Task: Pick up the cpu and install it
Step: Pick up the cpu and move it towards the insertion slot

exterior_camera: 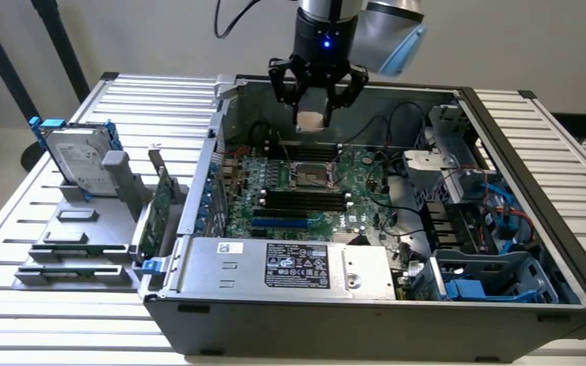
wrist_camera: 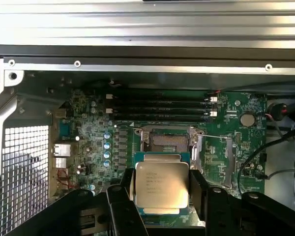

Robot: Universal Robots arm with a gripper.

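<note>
An open grey metal computer case [exterior_camera: 375, 313] lies on its side on a table [exterior_camera: 150, 91] of ribbed metal slats, with one green motherboard [exterior_camera: 365, 198] exposed on its floor. One boxy silver power supply [exterior_camera: 293, 267] with a black label sits along the near wall. Tangled black and blue cables [exterior_camera: 502, 206] crowd the drive bays at the exterior view's right.

Outside the case, at the exterior view's left, a grey plastic rack [exterior_camera: 74, 255] holds one rectangular silver hard drive [exterior_camera: 79, 164] with blue brackets, standing on edge. One green expansion card [exterior_camera: 156, 213] stands upright just beside the case wall.

The arm's black gripper [exterior_camera: 316, 107] hangs over the far half of the motherboard. Its two dark fingers [wrist_camera: 199, 189] are pressed against opposite edges of the cpu [wrist_camera: 161, 184], a small flat square chip with a dull silver metal lid and a green rim. The chip is held level in the air, clear of the board.

Below it, one square silver-framed socket [wrist_camera: 169, 142] lies uncovered, its thin metal retention levers swung aside. Nothing stands between chip and socket. A bank of long black memory slots [wrist_camera: 157, 105] runs just beside the socket, and a row of small blue-topped capacitors [wrist_camera: 107, 145] lines its other side.
</note>
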